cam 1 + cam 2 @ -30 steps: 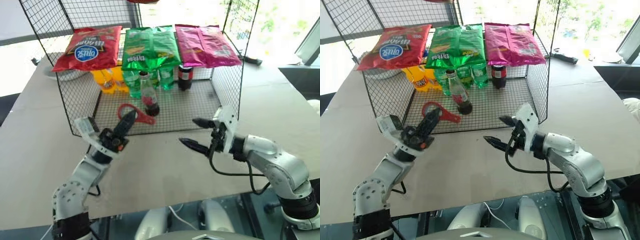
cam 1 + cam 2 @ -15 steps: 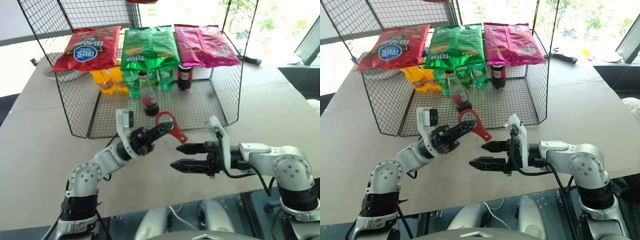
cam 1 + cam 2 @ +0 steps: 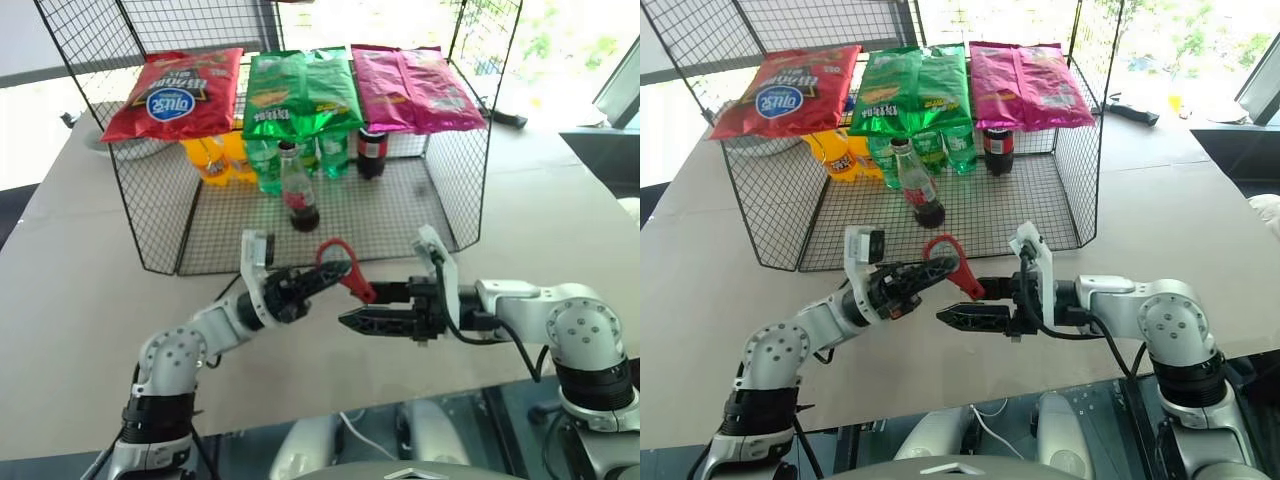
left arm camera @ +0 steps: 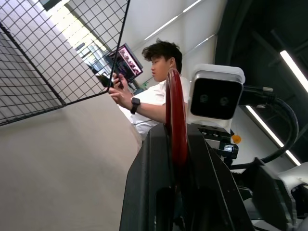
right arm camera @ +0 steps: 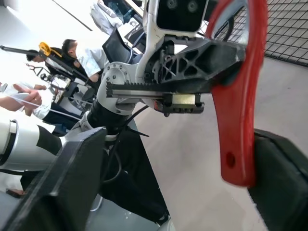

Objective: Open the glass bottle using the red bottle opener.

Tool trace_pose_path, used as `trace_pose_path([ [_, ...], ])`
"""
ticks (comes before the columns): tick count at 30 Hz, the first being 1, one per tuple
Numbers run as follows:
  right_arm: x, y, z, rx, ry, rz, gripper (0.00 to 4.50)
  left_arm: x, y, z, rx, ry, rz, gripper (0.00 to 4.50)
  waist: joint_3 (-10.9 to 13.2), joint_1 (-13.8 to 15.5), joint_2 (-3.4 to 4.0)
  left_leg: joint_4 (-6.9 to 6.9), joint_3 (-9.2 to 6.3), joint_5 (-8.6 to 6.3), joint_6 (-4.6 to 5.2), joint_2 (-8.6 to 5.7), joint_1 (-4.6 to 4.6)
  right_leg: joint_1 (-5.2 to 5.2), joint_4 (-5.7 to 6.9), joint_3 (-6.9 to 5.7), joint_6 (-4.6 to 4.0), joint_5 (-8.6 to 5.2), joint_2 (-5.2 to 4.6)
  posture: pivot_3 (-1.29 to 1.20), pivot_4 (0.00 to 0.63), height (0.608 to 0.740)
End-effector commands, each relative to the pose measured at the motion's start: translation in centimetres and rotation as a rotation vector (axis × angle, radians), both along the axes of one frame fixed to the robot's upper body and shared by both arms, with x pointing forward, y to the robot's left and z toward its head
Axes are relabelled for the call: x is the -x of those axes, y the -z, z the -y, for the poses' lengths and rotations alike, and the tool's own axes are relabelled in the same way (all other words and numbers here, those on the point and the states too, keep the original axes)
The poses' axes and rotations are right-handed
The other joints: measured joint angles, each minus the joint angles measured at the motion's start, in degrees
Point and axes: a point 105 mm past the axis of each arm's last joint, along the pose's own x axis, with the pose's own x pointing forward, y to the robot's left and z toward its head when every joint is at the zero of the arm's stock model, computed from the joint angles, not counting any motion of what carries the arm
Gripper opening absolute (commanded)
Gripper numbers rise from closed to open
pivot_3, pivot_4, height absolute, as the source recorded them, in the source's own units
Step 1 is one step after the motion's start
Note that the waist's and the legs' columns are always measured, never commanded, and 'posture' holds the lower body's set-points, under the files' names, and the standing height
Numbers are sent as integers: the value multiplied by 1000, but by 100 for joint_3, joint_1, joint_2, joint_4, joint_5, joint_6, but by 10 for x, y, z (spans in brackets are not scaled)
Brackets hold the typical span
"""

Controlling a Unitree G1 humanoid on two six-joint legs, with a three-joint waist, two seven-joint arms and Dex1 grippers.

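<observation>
The glass bottle (image 3: 297,195), with dark cola and a red label, stands upright on the floor of the wire cage (image 3: 450,190). In front of the cage, above the table, my left gripper (image 3: 338,273) is shut on the loop end of the red bottle opener (image 3: 357,283). The opener's handle points toward my right gripper (image 3: 360,307). In the right wrist view, that handle (image 5: 238,106) hangs between my right fingers (image 5: 67,183), close to one and clear of the other. The left wrist view shows the opener (image 4: 175,120) edge-on.
Three chip bags lie on the cage top (image 3: 300,85). Behind the glass bottle stand green plastic bottles (image 3: 265,165), a dark bottle with a red cap (image 3: 370,150) and yellow bottles (image 3: 210,160). The table's front edge (image 3: 330,405) is near. A person (image 4: 159,91) stands in the background.
My left gripper carried the opener to the right, up to my right gripper. My right gripper rolled, drew slightly back, and its fingers stayed wide open around the handle.
</observation>
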Motion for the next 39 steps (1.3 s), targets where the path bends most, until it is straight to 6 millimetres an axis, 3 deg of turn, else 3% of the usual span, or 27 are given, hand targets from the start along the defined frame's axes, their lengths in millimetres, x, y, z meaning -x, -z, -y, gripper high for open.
trace_pose_path([
  [1, 11, -11, -4, -41, -85, 22, 2437, -1, -1, 0, -8, -12, 21, 0, 0, 0, 0, 0, 0, 0, 0, 0, -1, 0, 0, 0, 0, 0, -7, 0, 150, 734],
  [4, 11, -11, -4, -30, -85, 21, 968, -1, 1, 2, -7, -15, 21, 0, 0, 0, 0, 1, 1, 0, 0, 0, -7, -8, 2, 1, 0, 0, -15, 0, 150, 734],
  [5, 11, -10, -4, -25, -88, 20, 232, -2, 1, 2, -5, -19, 22, 0, 0, -1, 0, 1, 3, 0, 0, 0, -9, -11, 2, 2, -1, 0, -15, 0, 150, 734],
  [6, 12, -10, -3, -19, -90, 20, 50, -2, 1, 2, -2, -23, 21, 0, 0, -2, 0, 1, 3, 0, 0, 0, -11, -12, 2, 3, -1, 0, -16, 0, 150, 734],
  [11, 12, -6, 0, 14, -93, 18, 50, -3, 1, 3, 10, -30, 17, 0, 0, 1, 0, 1, 4, 0, 0, 0, -14, -15, 3, 4, -1, 1, -16, 0, 150, 734],
  [16, -2, -4, 8, 35, -22, 27, 50, -5, -5, 3, 2, -70, 93, 0, 0, 3, 0, 2, 5, 0, 0, 0, -14, -15, 3, 5, -1, 1, -17, 0, 150, 734],
  [17, -9, -4, 12, 40, 17, 33, 0, -2, -4, 4, -13, -63, 104, 725, 0, 3, 0, 2, 6, 0, 0, 0, -14, -15, 2, 5, -1, 1, -17, 0, 150, 734],
  [19, -19, -3, 18, 58, 80, 47, 0, 0, -2, 5, -35, -60, 113, 1414, 0, 4, 0, 2, 6, 0, 0, 0, -14, -15, 3, 5, -2, 2, -16, 0, 150, 734],
  [24, -56, 5, 48, 136, 341, 186, 0, -10, 0, -11, -96, -221, 155, 3851, -1, 14, -1, 2, 9, 0, 0, -2, -16, -17, 2, 8, -2, 2, -18, 0, 150, 734],
  [26, -67, 5, 59, 143, 435, 235, 0, -17, -2, -20, -121, -323, 193, 4447, -1, 23, -1, 2, 8, 0, 0, -2, -17, -17, 2, 6, -2, 2, -18, 0, 150, 734],
  [33, -88, -11, 84, 85, 667, 369, 0, -43, -30, -41, -178, -681, 403, 4447, -1, 21, -1, 5, 11, 1, 0, -1, -18, -18, 3, 10, -3, 5, -19, 0, 150, 734],
  [39, -95, -14, 86, 86, 712, 437, 0, -62, -47, -46, -345, -887, 649, 4447, -1, 20, -2, 6, 15, 1, -1, -2, -17, -18, 4, 11, -7, 8, -13, 0, 150, 734],
])
